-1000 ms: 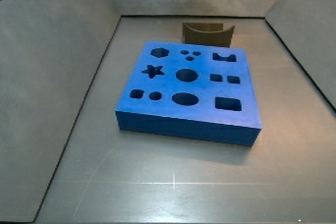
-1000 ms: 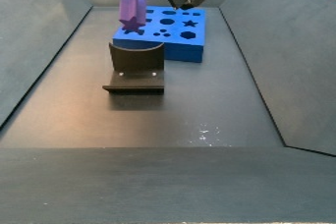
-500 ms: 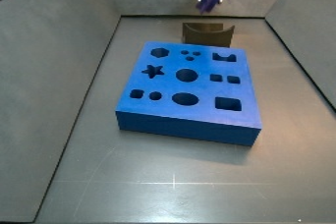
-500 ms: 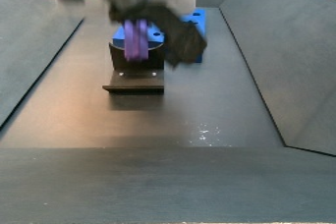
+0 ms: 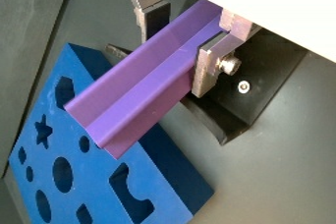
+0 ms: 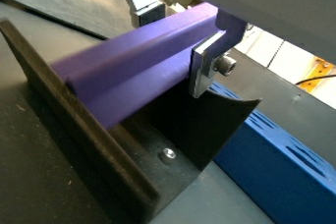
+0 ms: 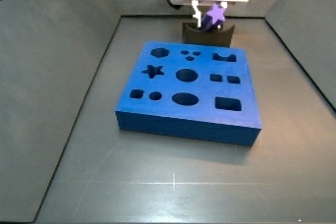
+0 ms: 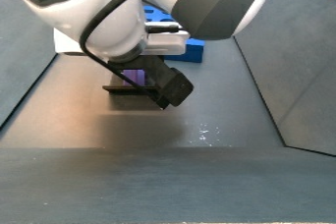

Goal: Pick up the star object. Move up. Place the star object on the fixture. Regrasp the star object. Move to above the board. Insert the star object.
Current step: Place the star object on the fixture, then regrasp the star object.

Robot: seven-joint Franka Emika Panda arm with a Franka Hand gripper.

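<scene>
My gripper (image 5: 182, 29) is shut on the star object (image 5: 144, 81), a long purple ridged peg held across the jaws. In a wrist view (image 6: 132, 66) the peg lies just over the dark fixture (image 6: 144, 164), close to its notch; I cannot tell if it touches. In a side view the gripper (image 7: 210, 12) is low over the fixture (image 7: 210, 33) behind the blue board (image 7: 188, 81), with a bit of purple peg (image 7: 214, 16) showing. In a side view the arm (image 8: 132, 17) hides most of the fixture (image 8: 128, 90); a purple patch (image 8: 136, 74) shows.
The blue board with star, round and square holes also shows in a wrist view (image 5: 79, 169). Grey walls enclose the dark floor (image 7: 171, 169) on all sides. The board lies right next to the fixture.
The gripper has come down with the peg from high above the fixture to just over it. The arm now fills much of a side view.
</scene>
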